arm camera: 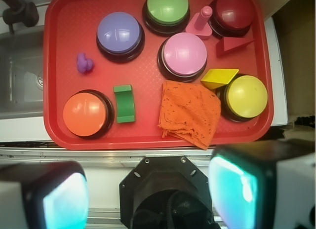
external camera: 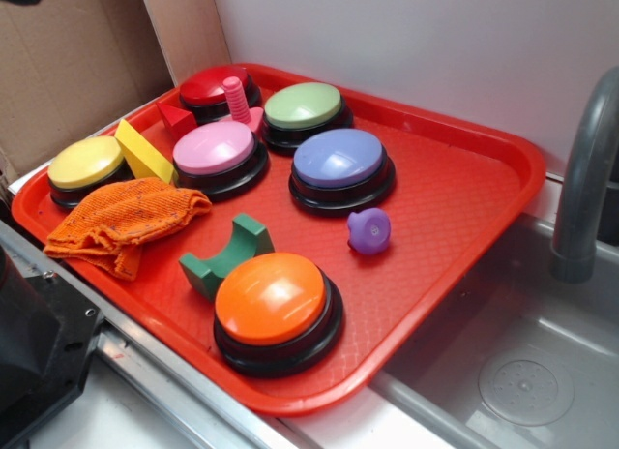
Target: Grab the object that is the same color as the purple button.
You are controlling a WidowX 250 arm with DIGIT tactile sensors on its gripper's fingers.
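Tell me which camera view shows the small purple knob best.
The exterior view: the purple knob appears larger there, seen from the side with its rounded head and stem distinct, near the purple button. The wrist view shows it from above, smaller.

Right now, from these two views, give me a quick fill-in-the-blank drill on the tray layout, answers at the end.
1. The small purple plastic knob lies on the red plastic tray between the lavender domed button and the ____ domed button.
2. The pink threaded bolt stands beside the dark ____ domed button.
3. The orange knitted cloth lies just in front of the ____ domed button.
4. In the wrist view the pincer fingers are spread ____.

Answers: orange; red; yellow; open
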